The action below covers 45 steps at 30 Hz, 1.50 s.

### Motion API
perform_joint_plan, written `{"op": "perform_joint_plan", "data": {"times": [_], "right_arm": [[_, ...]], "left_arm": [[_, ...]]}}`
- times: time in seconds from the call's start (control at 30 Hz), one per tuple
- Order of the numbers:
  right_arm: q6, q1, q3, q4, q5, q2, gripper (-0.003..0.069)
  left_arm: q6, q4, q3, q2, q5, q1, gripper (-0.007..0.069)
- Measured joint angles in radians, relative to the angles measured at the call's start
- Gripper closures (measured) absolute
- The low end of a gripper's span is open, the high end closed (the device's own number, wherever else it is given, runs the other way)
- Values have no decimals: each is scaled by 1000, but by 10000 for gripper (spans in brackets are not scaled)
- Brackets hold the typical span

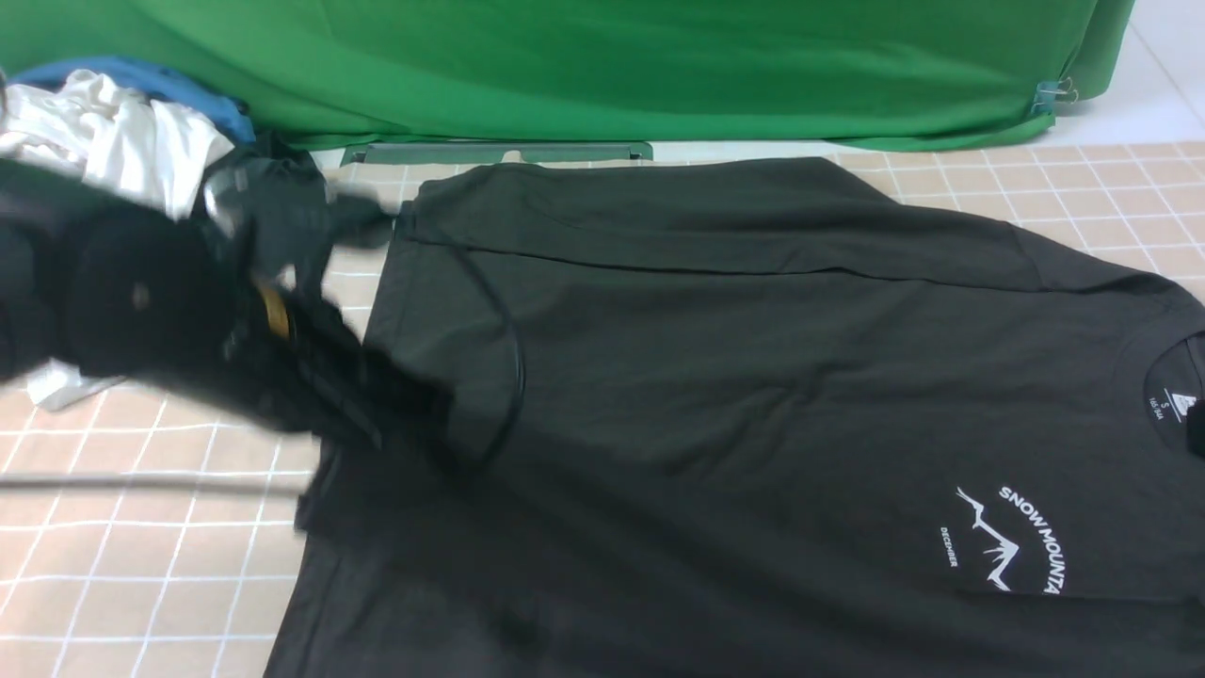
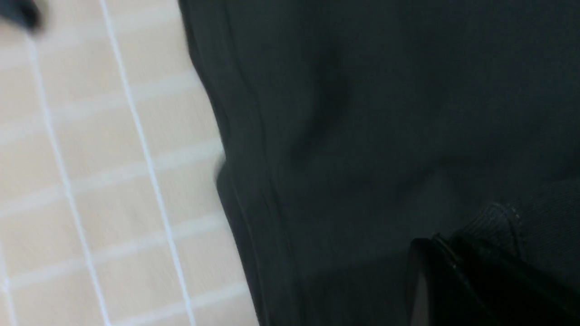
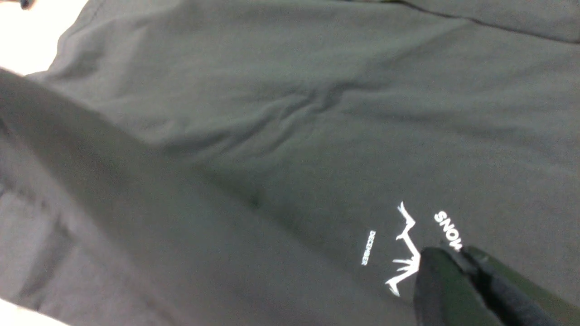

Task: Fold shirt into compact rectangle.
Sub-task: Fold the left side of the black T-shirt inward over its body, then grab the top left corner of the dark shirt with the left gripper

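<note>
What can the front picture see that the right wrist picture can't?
Only the front view shows the green cloth at the back, the pile of white clothes, the checked table cover and a white neck label. Only the right wrist view shows the right gripper close up, right beside the white mountain print. Both show the dark shirt and that print.

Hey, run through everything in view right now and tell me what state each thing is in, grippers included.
shirt: spread print-up, far side folded in, not yet a compact rectangle.
left gripper: blurred over the shirt's hem end, shut.
right gripper: beside the chest print, nearly shut.
white garment: crumpled in a heap.
green backdrop: hanging, clipped at one corner.
</note>
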Motion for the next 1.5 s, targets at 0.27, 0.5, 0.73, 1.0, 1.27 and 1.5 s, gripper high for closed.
{"op": "perform_joint_plan", "data": {"times": [0.27,0.5,0.73,1.0,1.27,1.5], "right_arm": [[0,0,0,0,-14,0,570],[0,0,0,0,-14,0,568],[0,0,0,0,-14,0,568],[0,0,0,2,-14,0,558],[0,0,0,7,-14,0,548],[0,0,0,7,-14,0,537]], "left_arm": [[10,50,-178,128,-19,67,592],[51,97,-207,265,-76,68,592],[3,189,-208,352,-110,78,578],[-118,227,-268,423,-103,105,300],[-50,-9,-596,591,-64,225,139],[-6,-67,-854,802,-28,239,144]]}}
